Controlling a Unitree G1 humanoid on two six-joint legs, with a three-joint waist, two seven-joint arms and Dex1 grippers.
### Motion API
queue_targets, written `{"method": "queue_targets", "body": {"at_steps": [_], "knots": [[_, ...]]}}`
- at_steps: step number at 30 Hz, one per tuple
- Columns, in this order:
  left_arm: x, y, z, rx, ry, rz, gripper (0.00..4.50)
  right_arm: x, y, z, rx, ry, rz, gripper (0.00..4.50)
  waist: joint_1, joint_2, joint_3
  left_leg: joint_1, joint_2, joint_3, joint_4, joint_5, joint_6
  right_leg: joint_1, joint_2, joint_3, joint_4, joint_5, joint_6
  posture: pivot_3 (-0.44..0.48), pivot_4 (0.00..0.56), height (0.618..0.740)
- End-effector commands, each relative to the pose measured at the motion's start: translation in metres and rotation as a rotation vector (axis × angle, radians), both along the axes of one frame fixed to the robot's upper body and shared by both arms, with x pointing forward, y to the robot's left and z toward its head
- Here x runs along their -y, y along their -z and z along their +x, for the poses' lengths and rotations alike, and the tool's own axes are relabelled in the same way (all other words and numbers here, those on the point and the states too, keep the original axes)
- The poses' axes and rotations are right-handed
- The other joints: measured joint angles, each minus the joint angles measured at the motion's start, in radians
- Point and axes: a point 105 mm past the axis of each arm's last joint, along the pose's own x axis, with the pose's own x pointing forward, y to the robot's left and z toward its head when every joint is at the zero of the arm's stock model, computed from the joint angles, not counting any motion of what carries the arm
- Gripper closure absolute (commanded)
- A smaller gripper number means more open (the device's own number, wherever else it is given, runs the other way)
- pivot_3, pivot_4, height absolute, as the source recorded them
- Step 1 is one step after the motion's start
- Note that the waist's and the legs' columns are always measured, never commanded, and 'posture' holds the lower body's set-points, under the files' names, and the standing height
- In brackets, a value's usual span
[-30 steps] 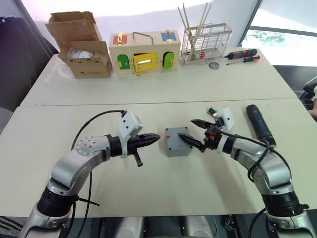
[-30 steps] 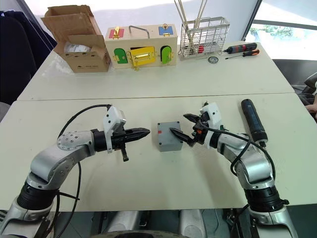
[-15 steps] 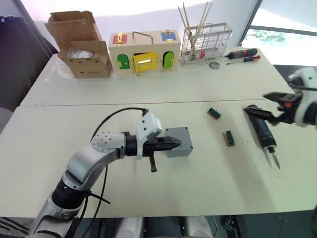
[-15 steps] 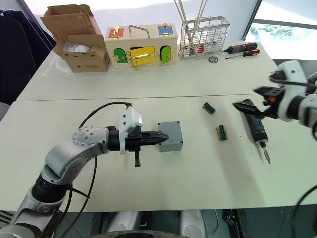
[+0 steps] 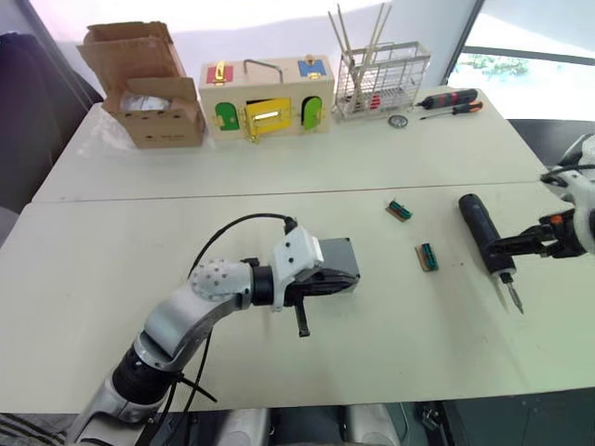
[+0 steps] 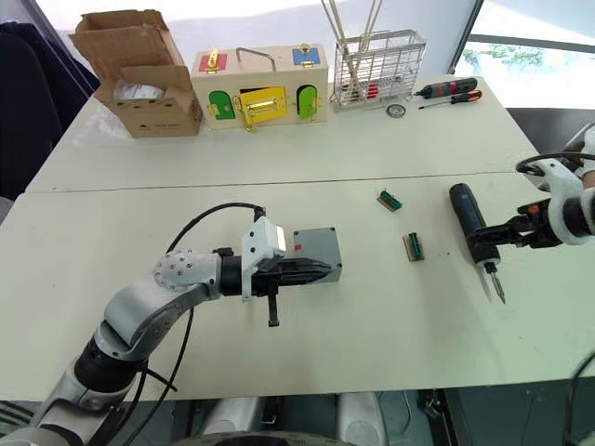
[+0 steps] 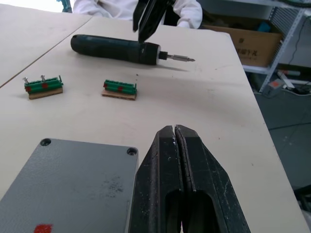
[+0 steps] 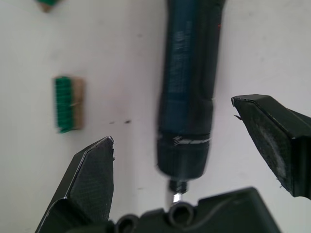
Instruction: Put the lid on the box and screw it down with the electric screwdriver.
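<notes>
- Left tool (image 6: 321, 270), fingers together, hovers over the small deep grey plastic box (image 6: 316, 249), lid apparently on, mid-worktop.
- Right tool (image 8: 194, 160), fingers apart, straddles the thick black electric screwdriver (image 6: 469, 226) near the worktop's right edge, ready to grasp.

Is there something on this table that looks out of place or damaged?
Nothing looks damaged or spilled. The lid sits flat on the box, the electric screwdriver lies whole, and two green connector pieces lie loose between them.

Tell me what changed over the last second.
The right gripper left the box, swung out to the electric screwdriver and now straddles it, open. The left gripper, shut, moved in over the box, not touching it. The lid stays on; the green terminal blocks haven't moved.
</notes>
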Motion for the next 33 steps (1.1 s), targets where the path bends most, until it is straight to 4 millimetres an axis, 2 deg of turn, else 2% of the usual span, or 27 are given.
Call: {"method": "queue_targets", "body": {"at_steps": [1, 9, 12, 18, 25, 27, 28, 31, 33], "knots": [[0.002, -0.009, -0.005, 0.044, -0.011, -0.024, 4.5, 0.013, -0.008, 0.003, -0.031, -0.018, -0.057, 0.01, 0.001, 0.0, 0.0, 0.0, 0.0, 0.0, 0.0, 0.0, 0.0, 0.0, 0.0, 0.0, 0.0, 0.0, 0.0, 0.0, 0.15, 0.734], [0.002, -0.003, -0.004, 0.03, -0.07, -0.026, 4.5, 0.009, 0.014, 0.006, -0.173, -0.007, -0.032, 0.01, 0.002, 0.0, 0.0, -0.001, 0.0, 0.0, 0.0, 0.001, -0.001, -0.001, 0.0, 0.0, 0.0, 0.0, 0.0, 0.0, 0.15, 0.734], [0.001, -0.002, -0.005, 0.023, -0.082, -0.028, 4.5, 0.008, 0.024, 0.005, -0.217, -0.021, -0.046, 0.69, 0.002, 0.001, 0.0, -0.001, 0.0, 0.0, 0.0, 0.001, -0.001, -0.001, 0.0, 0.0, 0.001, 0.0, 0.0, 0.0, 0.15, 0.734], [0.0, -0.001, -0.004, 0.02, -0.096, -0.022, 4.5, 0.007, 0.036, 0.003, -0.257, -0.035, -0.066, 2.66, 0.003, 0.0, 0.0, -0.001, 0.0, -0.001, 0.0, 0.001, -0.002, -0.001, 0.0, 0.0, 0.001, 0.0, 0.0, 0.0, 0.15, 0.734], [-0.004, 0.0, 0.003, 0.024, -0.112, -0.009, 4.5, 0.01, 0.041, 0.006, -0.224, -0.023, -0.081, 2.7, 0.002, -0.001, -0.001, 0.001, 0.0, -0.001, 0.0, 0.001, -0.002, 0.001, 0.0, 0.0, 0.001, 0.0, 0.0, 0.0, 0.15, 0.734], [-0.007, 0.001, 0.005, 0.025, -0.119, -0.002, 4.5, 0.011, 0.031, 0.016, -0.132, -0.002, -0.084, 2.7, 0.001, -0.002, -0.002, 0.002, 0.0, -0.001, 0.0, 0.001, -0.002, 0.003, 0.0, 0.0, 0.0, 0.0, 0.0, 0.0, 0.15, 0.734], [-0.009, 0.0, 0.006, 0.025, -0.124, 0.001, 4.5, 0.01, 0.02, 0.024, -0.057, 0.008, -0.075, 2.7, 0.0, -0.003, -0.002, 0.003, 0.0, -0.001, 0.001, 0.001, -0.002, 0.004, 0.0, 0.0, 0.0, 0.0, 0.0, 0.0, 0.15, 0.734], [-0.024, -0.007, 0.015, 0.016, -0.163, -0.022, 4.5, 0.006, -0.035, 0.053, 0.269, 0.029, -0.044, 2.7, -0.01, 0.001, 0.0, 0.003, 0.0, 0.0, 0.001, 0.001, -0.002, 0.004, -0.001, 0.002, -0.001, 0.001, -0.001, 0.0, 0.15, 0.734], [-0.033, -0.017, 0.023, 0.002, -0.199, -0.087, 4.5, 0.0, -0.068, 0.063, 0.452, 0.082, 0.054, 2.7, -0.016, 0.004, 0.001, 0.0, 0.0, 0.001, 0.0, 0.001, -0.001, 0.0, -0.001, 0.002, 0.0, 0.001, -0.001, 0.0, 0.15, 0.734]]}}
